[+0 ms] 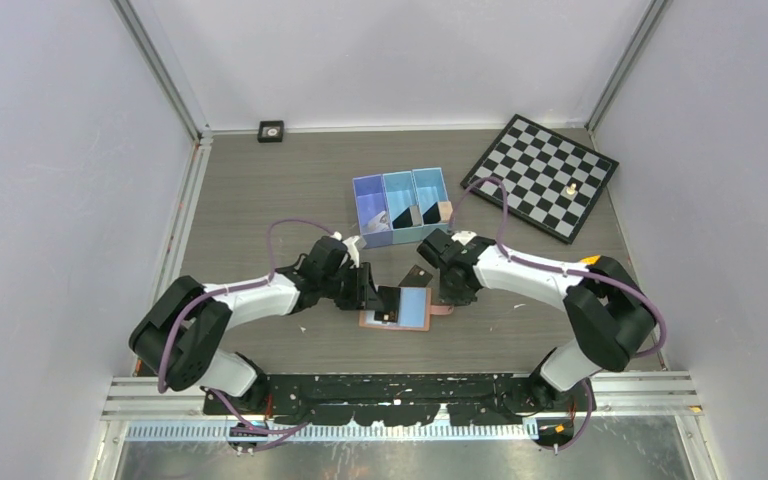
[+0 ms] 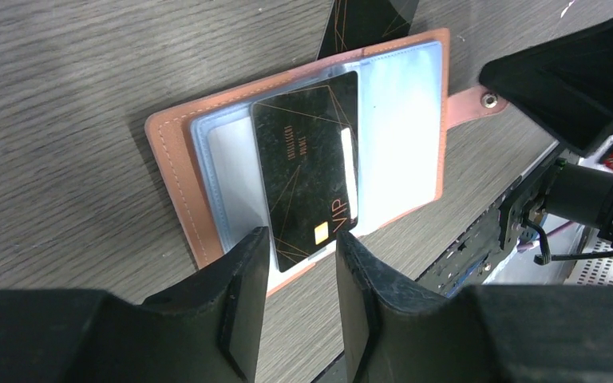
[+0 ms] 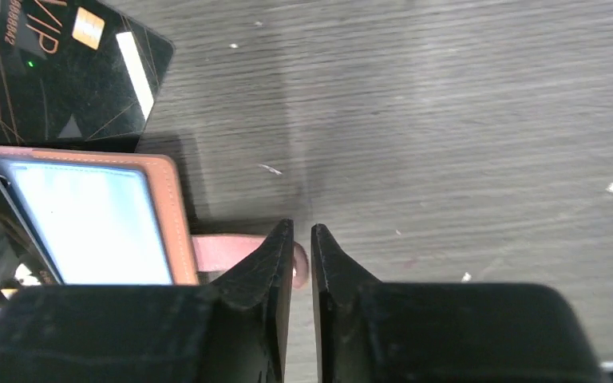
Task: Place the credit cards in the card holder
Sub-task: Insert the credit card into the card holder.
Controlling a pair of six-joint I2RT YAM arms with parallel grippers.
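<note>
Card holder: the card holder lies open and flat on the table, at centre frame in the top view, with its clear sleeves facing up.
Card being worked: a black VIP credit card lies across the sleeves at the middle of the left wrist view, chip end toward the bottom. I cannot tell whether it has entered a pocket or only rests on top.
Left end effector: the left end effector is partly open, its fingers on either side of the card's chip end. Whether they actually pinch the card is unclear.
Right end effector: the right end effector is closed to a narrow slit, with the rounded end of the snap tab in the gap. I cannot tell whether the tab is clamped or merely pressed.
Second card: another black card sits at upper left of the right wrist view, against the holder's far edge and possibly under it.
Risk, sliding: if the tab is not firmly pinned, pushing the card could skid the whole holder instead of seating the card.
Risk, sleeve: a card that misses the pocket mouth would ride over the plastic or buckle it.
Risk, grip: a light hold on glossy plastic could let the card slip or twist askew.
Risk, neighbour: any shift of the holder may drag the second card along.
</note>
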